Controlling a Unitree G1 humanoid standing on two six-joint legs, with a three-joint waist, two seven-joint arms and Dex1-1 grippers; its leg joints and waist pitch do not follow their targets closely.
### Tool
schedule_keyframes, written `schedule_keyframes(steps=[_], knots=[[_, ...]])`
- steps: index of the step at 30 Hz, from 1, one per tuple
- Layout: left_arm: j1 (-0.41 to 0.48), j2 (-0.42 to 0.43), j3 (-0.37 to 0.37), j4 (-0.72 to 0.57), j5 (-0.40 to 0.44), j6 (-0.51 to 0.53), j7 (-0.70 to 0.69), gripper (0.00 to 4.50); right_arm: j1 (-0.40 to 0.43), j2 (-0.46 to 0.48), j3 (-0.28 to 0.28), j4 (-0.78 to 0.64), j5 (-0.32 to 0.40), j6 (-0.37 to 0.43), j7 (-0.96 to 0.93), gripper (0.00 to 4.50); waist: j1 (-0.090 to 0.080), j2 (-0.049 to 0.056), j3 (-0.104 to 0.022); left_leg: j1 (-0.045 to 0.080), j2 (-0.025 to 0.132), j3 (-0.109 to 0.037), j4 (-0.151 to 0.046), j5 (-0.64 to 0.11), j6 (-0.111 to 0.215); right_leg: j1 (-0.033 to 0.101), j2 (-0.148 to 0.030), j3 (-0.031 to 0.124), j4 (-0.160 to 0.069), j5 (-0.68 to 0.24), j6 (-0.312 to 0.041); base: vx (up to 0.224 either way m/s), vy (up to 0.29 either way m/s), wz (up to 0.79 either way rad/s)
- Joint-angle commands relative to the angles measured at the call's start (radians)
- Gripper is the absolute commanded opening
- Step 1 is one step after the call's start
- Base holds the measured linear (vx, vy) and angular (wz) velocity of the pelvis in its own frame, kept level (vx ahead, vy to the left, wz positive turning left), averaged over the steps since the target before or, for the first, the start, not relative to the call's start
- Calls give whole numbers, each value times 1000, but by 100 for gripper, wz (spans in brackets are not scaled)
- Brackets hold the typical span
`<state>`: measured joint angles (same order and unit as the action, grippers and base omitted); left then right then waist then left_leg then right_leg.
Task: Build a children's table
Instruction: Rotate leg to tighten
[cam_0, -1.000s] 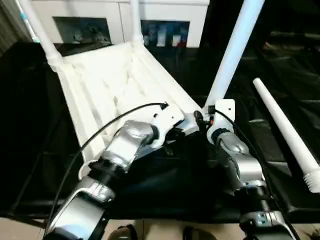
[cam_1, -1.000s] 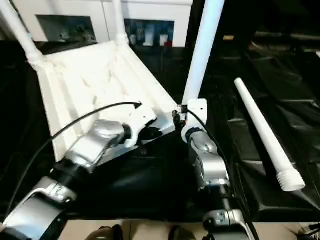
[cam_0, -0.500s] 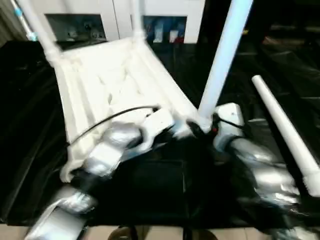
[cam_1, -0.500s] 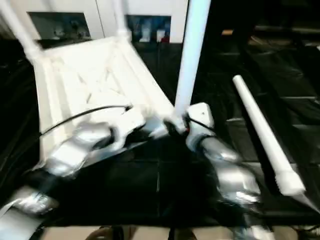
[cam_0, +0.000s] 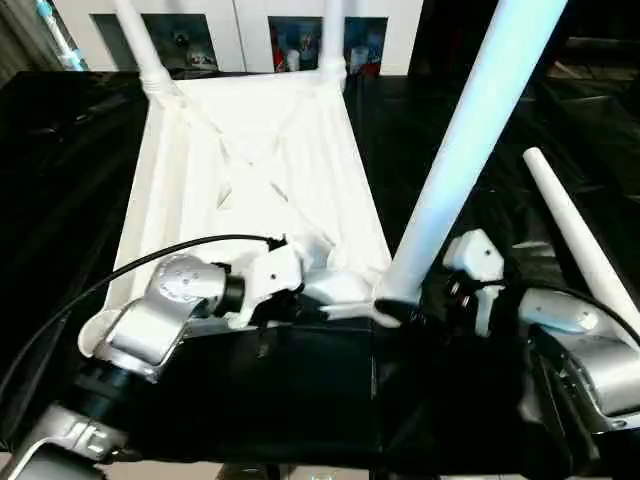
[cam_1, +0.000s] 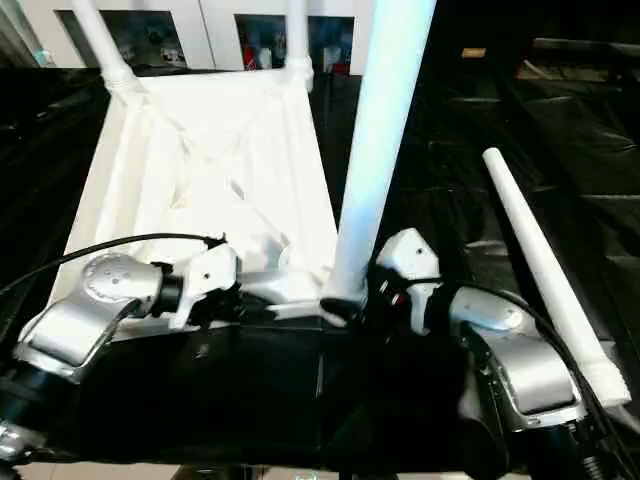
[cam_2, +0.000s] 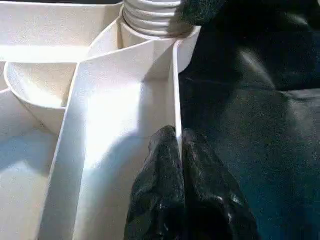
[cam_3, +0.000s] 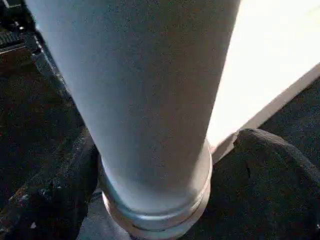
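Inverted table top (cam_0: 250, 170), centre-left of frame, with third leg (cam_0: 460, 170) seated in its near corner socket. Left gripper (cam_2: 178, 145) pinches the rim; right gripper (cam_3: 155, 165) spreads wide around the leg base. Next: fetch the loose leg (cam_0: 580, 240), right.

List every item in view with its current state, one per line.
Table top: upside down, ribbed underside up.
Near-right leg: upright in its corner socket.
Two far legs: standing in their sockets.
Loose leg: lying on the black surface.
Left hand: shut on the top's rim.
Right hand: open around the near-right leg's base.
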<state>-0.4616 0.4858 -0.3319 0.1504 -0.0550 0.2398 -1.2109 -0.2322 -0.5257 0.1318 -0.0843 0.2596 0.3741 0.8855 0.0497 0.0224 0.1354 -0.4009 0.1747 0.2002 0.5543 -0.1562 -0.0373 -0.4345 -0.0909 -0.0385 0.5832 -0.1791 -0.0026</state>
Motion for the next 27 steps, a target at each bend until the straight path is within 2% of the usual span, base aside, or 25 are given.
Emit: schedule_keyframes(steps=[1, 2, 4, 9, 18, 24, 27], knots=[[26, 3, -38, -7, -19, 3, -43, 0, -8, -11, 9, 16, -18, -19, 5, 446, -1, -13, -61, 32, 54, -16, -52, -155, 127, 57, -48, 38, -49, -93, -274, 0, 0, 0], [26, 3, -38, -7, -19, 3, -43, 0, -9, -10, 10, 17, -19, -21, 5, 446, -1, -14, -61, 31, 54, -16, -53, -165, 116, 58, -48, 39, -50, -108, -266, 0, 0, 0], [24, 2, -38, -7, -19, 4, -42, 0, -16, -1, 21, 41, -28, -42, 17, 419, -1, -15, -64, 31, 53, -16, -52, -159, 110, 57, -47, 39, -47, -97, -263, 0, 0, 0], [26, 3, -38, -12, -19, 6, -43, 0, -18, 2, 26, 52, -24, -53, 26, 385, -2, -17, -67, 25, 49, -16, -45, -137, 124, 60, -48, 40, -41, -54, -266, 0, 0, 0], [30, 8, -40, -13, -17, 9, -45, 0, -17, 6, 29, 72, -35, -78, 25, 312, -1, -15, -71, 25, 49, -17, -41, -123, 137, 60, -47, 38, -37, -37, -277, 0, 0, 0], [27, -6, -31, 2, -22, 38, -25, 0, -16, 36, 16, 104, -54, -87, -43, 278, -3, -16, -70, 23, 48, -17, -40, -127, 130, 61, -47, 38, -37, -51, -278, 0, 0, 0], [6, -54, -9, 45, -15, 91, 54, 0, -14, 100, -14, 154, -75, -68, -169, 272, -10, -16, -64, 24, 46, -18, -45, -181, 102, 57, -48, 38, -48, -139, -265, 0, 0, 0]])
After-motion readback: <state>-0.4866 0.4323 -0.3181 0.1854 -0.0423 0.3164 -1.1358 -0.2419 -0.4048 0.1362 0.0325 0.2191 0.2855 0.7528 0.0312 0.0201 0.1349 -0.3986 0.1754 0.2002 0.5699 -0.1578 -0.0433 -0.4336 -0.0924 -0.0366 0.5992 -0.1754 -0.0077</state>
